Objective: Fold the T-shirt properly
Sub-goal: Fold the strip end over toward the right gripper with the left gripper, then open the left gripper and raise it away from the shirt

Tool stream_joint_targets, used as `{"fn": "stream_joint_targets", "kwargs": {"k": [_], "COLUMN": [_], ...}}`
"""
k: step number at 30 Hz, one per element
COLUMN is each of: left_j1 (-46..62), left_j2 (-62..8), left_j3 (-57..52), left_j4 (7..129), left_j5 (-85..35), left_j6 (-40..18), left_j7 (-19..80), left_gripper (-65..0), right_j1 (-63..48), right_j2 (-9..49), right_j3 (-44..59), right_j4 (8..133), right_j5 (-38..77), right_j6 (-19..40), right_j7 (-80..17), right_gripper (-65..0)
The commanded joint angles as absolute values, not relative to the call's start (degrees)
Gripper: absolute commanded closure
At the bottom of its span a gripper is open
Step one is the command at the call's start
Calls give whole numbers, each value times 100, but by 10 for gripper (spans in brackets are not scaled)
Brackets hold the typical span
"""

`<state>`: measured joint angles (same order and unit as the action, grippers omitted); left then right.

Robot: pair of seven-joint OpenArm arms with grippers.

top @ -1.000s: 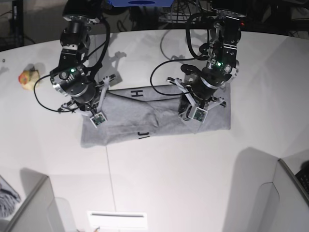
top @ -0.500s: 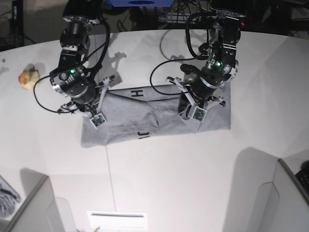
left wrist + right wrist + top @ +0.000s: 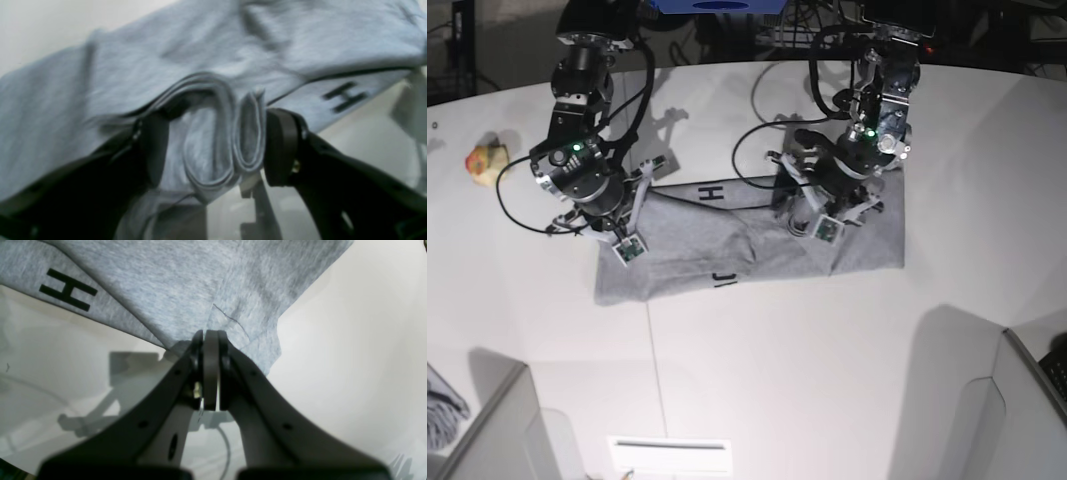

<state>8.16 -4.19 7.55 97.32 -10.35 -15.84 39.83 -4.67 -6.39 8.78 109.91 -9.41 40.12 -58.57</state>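
In the left wrist view, the left gripper is standing with its jaws spread, and two rolled folds of the T-shirt are lying between the dark pads; the right-hand fold is touching the right pad, while the left pad is standing just beside the cloth, so the fabric is sitting between the jaws but not squeezed. Beyond the folds, the grey cloth is spreading across the upper part of that view, with a black letter H showing near its right edge, and the pale desk is visible below it. In the right wrist view, the right gripper is holding its jaws pressed together, empty above one end of the T-shirt; the cloth is lying flat on the desk beneath and beyond the tips toward the top of the view, the letter H is lying on the lower layer at the upper left, and the desk is filling the right side. In the base view, the T-shirt is lying folded into a long band on the white desk, stretching between the two arms, with the right gripper at its left end and the left gripper over its right half. A small yellow-and-red toy is sitting well apart at the far left.
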Motion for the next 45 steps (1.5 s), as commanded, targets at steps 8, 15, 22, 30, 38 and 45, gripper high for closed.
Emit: {"fn": "stream_joint_targets", "kwargs": {"k": [8, 15, 22, 30, 38, 45], "left_j1": [426, 488, 1437, 1604, 901, 119], "left_j2": [-189, -154, -145, 277, 295, 549], "left_j3": [1613, 1587, 180, -1719, -1851, -1376], "left_j4": [9560, 10273, 11371, 11160, 10070, 9095], "left_j5": [-1095, -1095, -1095, -1103, -1103, -1103], "left_j6": [-1613, -1604, -1604, -1604, -1604, -1604], "left_j7": [3855, 3855, 3846, 3829, 3855, 3855], "left_gripper": [-415, -410, -12, 0, 0, 0], "right_j1": [-409, -435, -426, -426, -400, -409], "right_j2": [-646, -646, -646, -646, -646, -646], "right_j3": [866, 875, 875, 866, 857, 875], "right_j4": [11116, 11116, 11196, 11222, 11222, 11231], "right_j5": [-927, -927, -927, -927, -927, -927], "right_j6": [4000, 4000, 4000, 4000, 4000, 4000], "right_j7": [-5789, -5789, -5789, -5789, -5789, -5789], "right_gripper": [0, 0, 0, 0, 0, 0]}}
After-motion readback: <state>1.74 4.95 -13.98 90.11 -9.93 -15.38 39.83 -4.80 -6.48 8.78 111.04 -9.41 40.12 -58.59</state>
